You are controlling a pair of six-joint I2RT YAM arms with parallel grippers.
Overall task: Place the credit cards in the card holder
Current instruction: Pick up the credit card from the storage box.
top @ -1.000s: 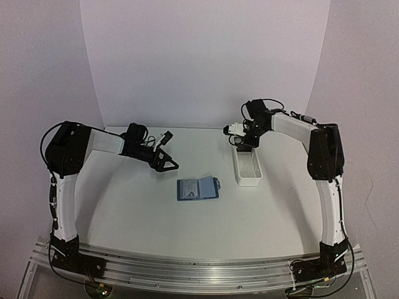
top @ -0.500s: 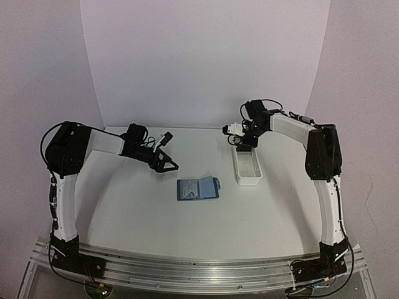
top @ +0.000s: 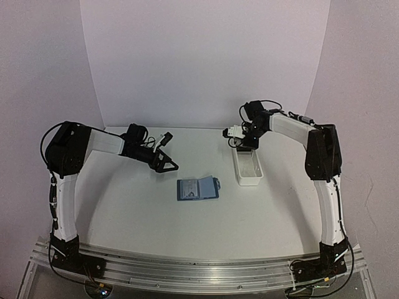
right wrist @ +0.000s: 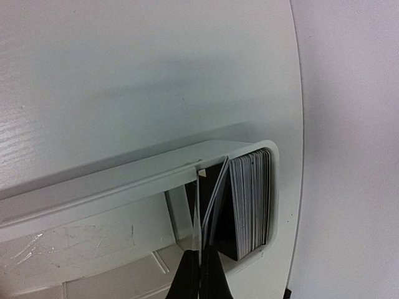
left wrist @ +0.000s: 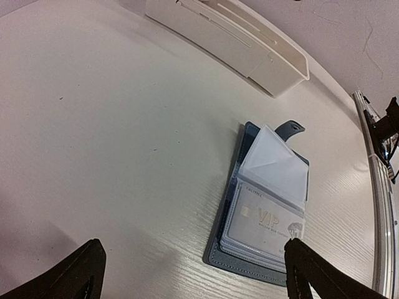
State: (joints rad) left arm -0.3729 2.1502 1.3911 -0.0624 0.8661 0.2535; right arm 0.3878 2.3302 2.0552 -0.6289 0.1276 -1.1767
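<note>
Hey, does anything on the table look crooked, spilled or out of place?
Nothing spilled or damaged. In the long white plastic tray, one card tilts away from the upright stack of cards, apparently pinched by the right gripper. The flat blue card holder lies open with one clear plastic sleeve bowed upward.

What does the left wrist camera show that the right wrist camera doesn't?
Left wrist only: the open blue card holder with a VIP card in a sleeve, and the left gripper wide open. Right wrist only: a stack of cards standing at one end of the white tray, the right gripper pinching one card. Both: the white tray on the table.
</note>
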